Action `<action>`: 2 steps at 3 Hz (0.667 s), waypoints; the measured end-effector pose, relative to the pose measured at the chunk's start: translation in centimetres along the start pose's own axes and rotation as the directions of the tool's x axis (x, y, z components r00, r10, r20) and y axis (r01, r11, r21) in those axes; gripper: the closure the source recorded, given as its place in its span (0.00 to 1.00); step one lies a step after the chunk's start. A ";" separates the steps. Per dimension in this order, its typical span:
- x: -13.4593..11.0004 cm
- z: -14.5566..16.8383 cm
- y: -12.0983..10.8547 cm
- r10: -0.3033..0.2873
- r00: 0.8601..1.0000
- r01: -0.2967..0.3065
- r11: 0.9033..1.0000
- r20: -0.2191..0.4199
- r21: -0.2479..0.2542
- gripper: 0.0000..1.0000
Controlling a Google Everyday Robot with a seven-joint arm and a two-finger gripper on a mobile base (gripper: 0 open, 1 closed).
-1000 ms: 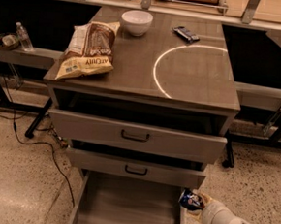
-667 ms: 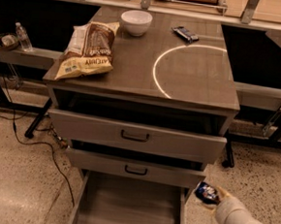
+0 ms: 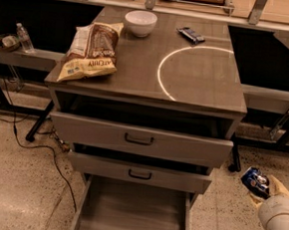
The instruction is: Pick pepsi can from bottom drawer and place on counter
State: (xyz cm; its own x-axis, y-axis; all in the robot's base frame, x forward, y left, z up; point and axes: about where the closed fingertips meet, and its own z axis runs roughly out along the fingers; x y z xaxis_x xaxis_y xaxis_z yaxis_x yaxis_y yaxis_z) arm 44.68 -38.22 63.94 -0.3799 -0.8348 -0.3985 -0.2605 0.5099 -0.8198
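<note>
The pepsi can, small and dark blue with white marks, is held in my gripper at the lower right, beside the cabinet and above the floor, well below counter height. The gripper is shut on the can. The bottom drawer is pulled out at the bottom centre and its flat grey floor shows bare. The counter is the grey-brown cabinet top with a thin white circle on its right half.
On the counter lie a chip bag at the left, a white bowl at the back and a dark wrapped bar at the back right. The two upper drawers stand partly open. A black cable runs over the floor at the left.
My gripper has lifted the pepsi can out of the bottom drawer's right side and carried it right and up, clear of the cabinet.
</note>
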 end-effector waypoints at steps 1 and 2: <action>0.0 0.2 -0.7 0.003 1.000 -0.003 1.000 0.002 0.018 1.00; 0.3 1.5 -6.3 0.023 1.000 -0.025 0.988 0.015 0.152 1.00</action>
State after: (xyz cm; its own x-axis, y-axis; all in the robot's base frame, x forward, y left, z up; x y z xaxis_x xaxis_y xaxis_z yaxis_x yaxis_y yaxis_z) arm 47.54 -41.99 68.39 -0.3723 -0.8258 -0.4237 -0.1128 0.4934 -0.8625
